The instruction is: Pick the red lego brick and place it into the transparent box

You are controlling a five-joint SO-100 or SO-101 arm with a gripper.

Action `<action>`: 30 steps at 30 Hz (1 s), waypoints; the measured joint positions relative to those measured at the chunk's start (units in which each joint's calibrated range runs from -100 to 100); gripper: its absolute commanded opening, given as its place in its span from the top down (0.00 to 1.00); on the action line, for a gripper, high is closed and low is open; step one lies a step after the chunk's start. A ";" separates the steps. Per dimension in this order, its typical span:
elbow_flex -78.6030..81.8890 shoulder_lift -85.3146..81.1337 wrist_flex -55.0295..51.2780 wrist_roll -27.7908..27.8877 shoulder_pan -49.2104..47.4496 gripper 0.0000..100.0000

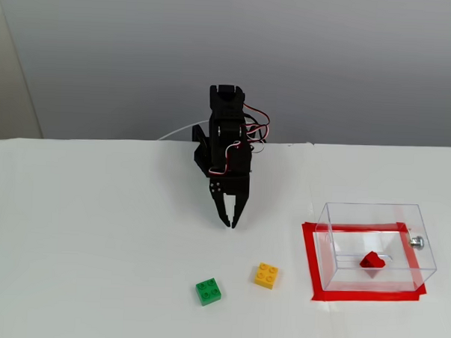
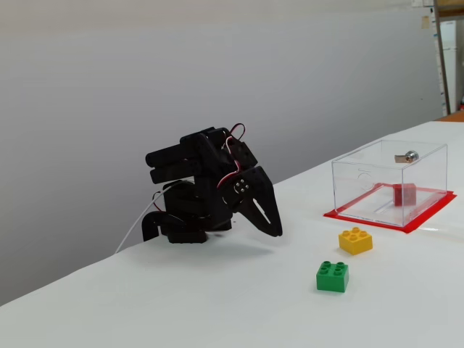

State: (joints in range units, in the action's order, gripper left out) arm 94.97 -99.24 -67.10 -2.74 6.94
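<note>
The red lego brick (image 1: pixel 372 259) (image 2: pixel 404 194) lies tilted on the floor of the transparent box (image 1: pixel 335 219) (image 2: pixel 362 174), which stands at the right in both fixed views. My black gripper (image 1: pixel 229 224) (image 2: pixel 275 233) hangs folded close to the arm's base, pointing down at the table, well left of the box. Its jaws are together with nothing between them.
A yellow brick (image 1: pixel 266 275) (image 2: pixel 355 240) and a green brick (image 1: pixel 208 291) (image 2: pixel 332 276) sit on the white table in front of the gripper. A red tape outline (image 1: pixel 308 255) (image 2: pixel 428 217) frames the box. A silver knob (image 1: pixel 416 241) sticks out of the box's right wall.
</note>
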 measured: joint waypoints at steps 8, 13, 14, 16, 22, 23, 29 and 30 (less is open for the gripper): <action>-1.32 0.00 -6.51 0.34 -1.39 0.99; -1.32 0.00 -6.68 0.05 -1.39 0.99; -1.32 0.00 -6.68 -0.05 -1.39 0.99; -1.32 0.00 -6.68 -0.05 -1.07 0.99; -1.32 0.00 -6.68 0.00 -1.28 0.99; -1.32 0.00 -6.68 0.00 -1.28 0.99; -1.32 0.00 -6.68 0.00 -1.28 0.99; -1.32 0.00 -6.68 0.00 -1.28 0.99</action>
State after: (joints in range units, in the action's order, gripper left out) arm 93.65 -99.24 -73.78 -2.74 5.66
